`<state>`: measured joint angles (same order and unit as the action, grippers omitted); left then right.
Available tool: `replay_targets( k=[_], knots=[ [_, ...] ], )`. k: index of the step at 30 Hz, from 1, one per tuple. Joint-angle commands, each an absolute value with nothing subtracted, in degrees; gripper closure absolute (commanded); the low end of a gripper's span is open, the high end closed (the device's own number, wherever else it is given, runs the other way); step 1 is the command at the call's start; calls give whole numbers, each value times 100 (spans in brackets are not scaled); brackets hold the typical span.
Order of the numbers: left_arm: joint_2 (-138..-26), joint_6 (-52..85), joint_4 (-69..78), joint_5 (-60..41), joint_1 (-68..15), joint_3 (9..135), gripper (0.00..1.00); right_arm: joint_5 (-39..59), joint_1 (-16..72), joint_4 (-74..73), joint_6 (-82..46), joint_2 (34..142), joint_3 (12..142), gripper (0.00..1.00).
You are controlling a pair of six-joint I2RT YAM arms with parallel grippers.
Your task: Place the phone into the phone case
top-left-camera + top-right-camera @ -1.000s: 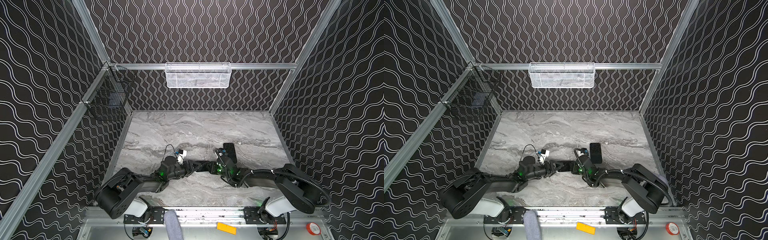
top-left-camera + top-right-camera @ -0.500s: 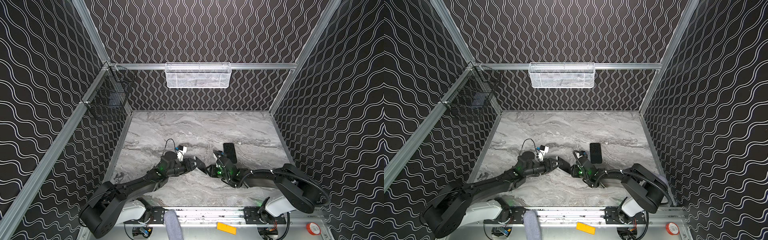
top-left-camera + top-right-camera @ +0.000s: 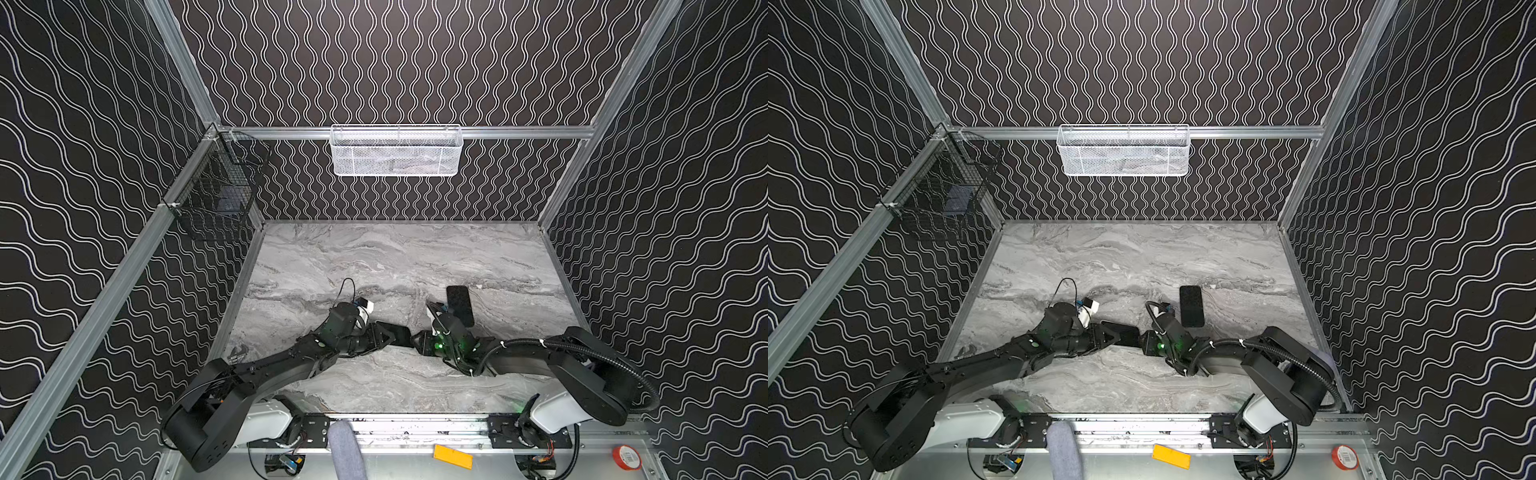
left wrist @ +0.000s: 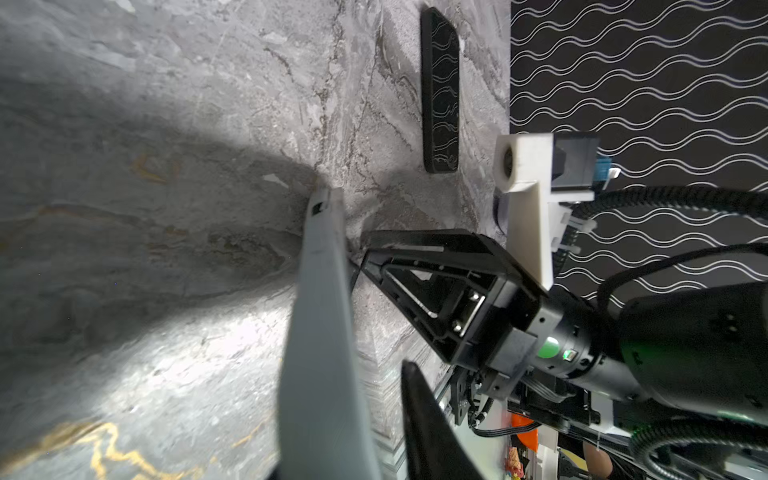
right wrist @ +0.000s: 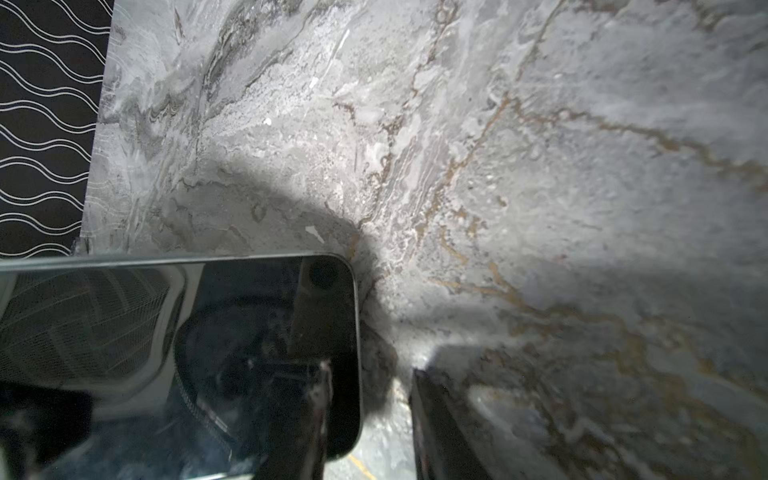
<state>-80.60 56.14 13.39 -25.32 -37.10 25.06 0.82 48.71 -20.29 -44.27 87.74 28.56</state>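
Note:
The phone [image 3: 402, 335] [image 3: 1128, 336], a dark slab with a grey metal edge, hangs between my two grippers near the table's front middle. My right gripper [image 3: 417, 343] [image 5: 370, 370] is part open at one end, with one finger [image 5: 316, 415] lying over the glossy screen [image 5: 166, 332]. My left gripper [image 3: 390, 336] has its jaws round the other end. In the left wrist view a narrow gap shows between the grey phone edge [image 4: 320, 332] and one finger [image 4: 428, 419]; the second finger is hidden. The black phone case [image 3: 460, 305] [image 3: 1191, 306] [image 4: 440, 95] lies flat just behind the right gripper.
A white mesh basket [image 3: 397, 150] hangs on the back wall. A black wire basket [image 3: 216, 199] hangs on the left wall. A yellow piece [image 3: 453, 456] and a red tape roll [image 3: 626, 457] lie on the front rail, off the marble table [image 3: 374, 257].
My left arm drew back, then came forward again, and its jaws narrowed round the phone's end. The right gripper kept its jaws part open and stayed put.

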Motion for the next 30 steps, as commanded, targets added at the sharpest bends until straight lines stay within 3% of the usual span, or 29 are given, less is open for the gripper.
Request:
replay_targets(
  k=[1,8,11,20,26,30],
  knots=[
    [-8142,5381,1310,-2594,-3709,2566,84,138,4886,-2068,-4381,8804,2887,65],
    [-8135,5423,1382,-2583,-3714,2497,100,115,4879,-1943,-4345,8694,2889,65],
    [-8045,5452,1482,-2626,-3682,2448,100,105,4811,-1913,-4365,8424,2824,65],
    [-7655,5182,1713,-3397,-3169,2980,100,677,3489,-898,-4021,6006,2772,56],
    [-7789,4995,1815,-4537,-2864,3989,100,2657,2132,-634,-3756,5052,2993,42],
    [-7930,5189,2108,-5096,-2712,4415,100,4421,1557,-1498,-4135,4894,2887,35]
  ],
)
